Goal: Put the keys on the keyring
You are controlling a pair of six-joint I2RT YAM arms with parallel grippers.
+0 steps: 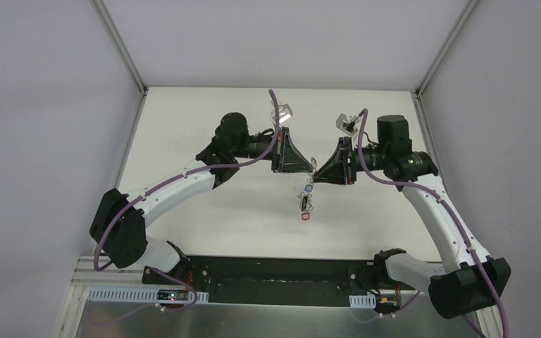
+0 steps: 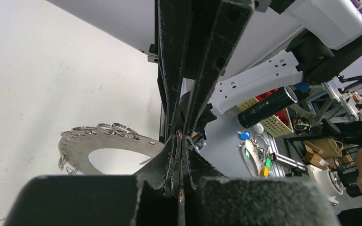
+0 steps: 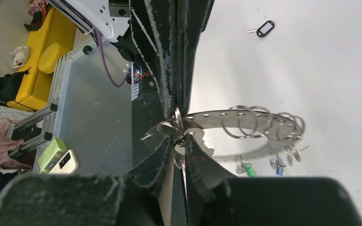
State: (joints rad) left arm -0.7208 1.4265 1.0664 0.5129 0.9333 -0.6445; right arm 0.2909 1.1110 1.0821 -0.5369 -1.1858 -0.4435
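Note:
The keyring (image 3: 254,117) is a flat grey metal hoop carrying several small split rings, a green tag (image 3: 249,169) and a blue tag (image 3: 277,165). In the top view it hangs edge-on (image 1: 308,193) under the two meeting grippers, above the table, with a red tag (image 1: 305,216) lowest. My left gripper (image 2: 179,139) (image 1: 310,165) is shut on the hoop's edge; the hoop's band (image 2: 73,148) shows to its left. My right gripper (image 3: 181,141) (image 1: 318,170) is shut on a silver key (image 3: 195,136) at the hoop's rim, tip to tip with the left. A key with a black tag (image 3: 263,28) lies on the table.
The white table (image 1: 204,141) is walled at left, back and right. A black strip and metal rail (image 1: 282,282) run along the near edge. Off the table lie another hoop with coloured tags (image 2: 254,155) and a phone (image 3: 59,161).

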